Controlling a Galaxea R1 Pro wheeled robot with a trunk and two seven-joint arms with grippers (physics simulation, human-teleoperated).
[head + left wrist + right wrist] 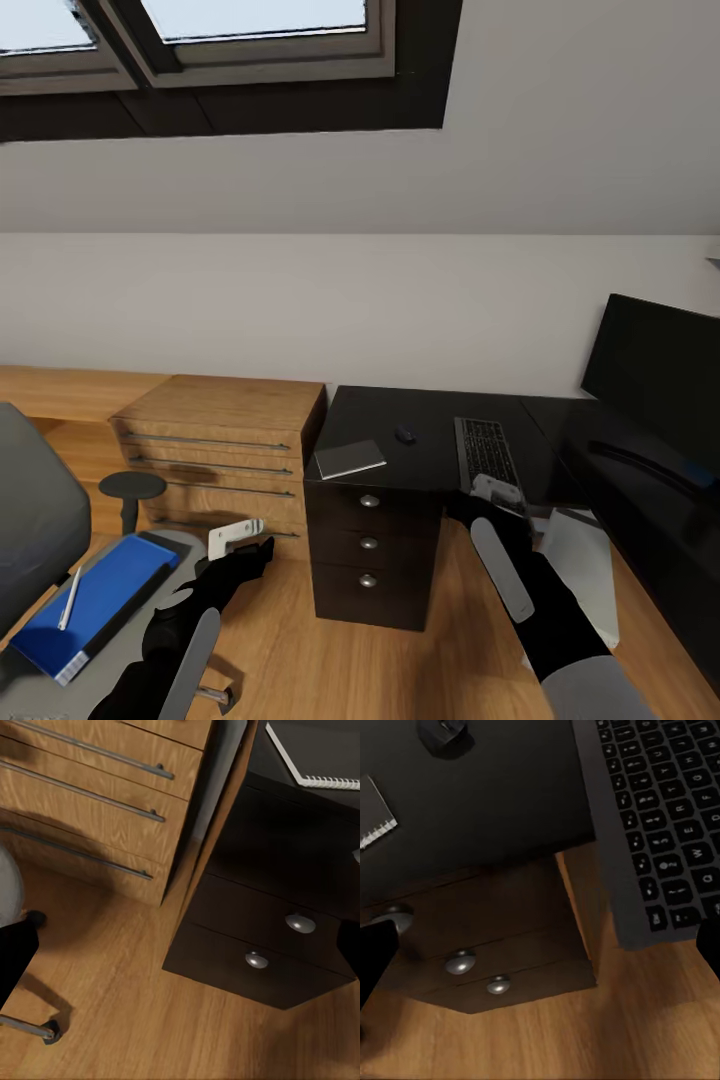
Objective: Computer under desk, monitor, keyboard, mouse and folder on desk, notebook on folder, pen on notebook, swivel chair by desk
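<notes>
Right end effector (497, 489) sits at the front end of the keyboard (485, 450), which overhangs the tabletop (430, 420) edge; grip can't be judged. Left end effector (236, 535) hangs over the floor, fingers apart. Mouse (405, 435) and notebook (350, 458) on top; folder (95, 600) and pen (70, 598) on the swivel chair (35, 520)

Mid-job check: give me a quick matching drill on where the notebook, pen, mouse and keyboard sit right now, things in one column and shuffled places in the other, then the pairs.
Things:
1. thin grey rectangular notebook
2. thin white-silver pen
3. small black mouse
4. slim silver-grey keyboard with dark keys

Places:
A. lying on the bright blue folder on the grey swivel chair
B. overhanging the front edge of the glossy black desk
C. at the desk's corner above the knobbed drawers
D. on the desk between notebook and keyboard

Pairs: 1-C, 2-A, 3-D, 4-B
</notes>
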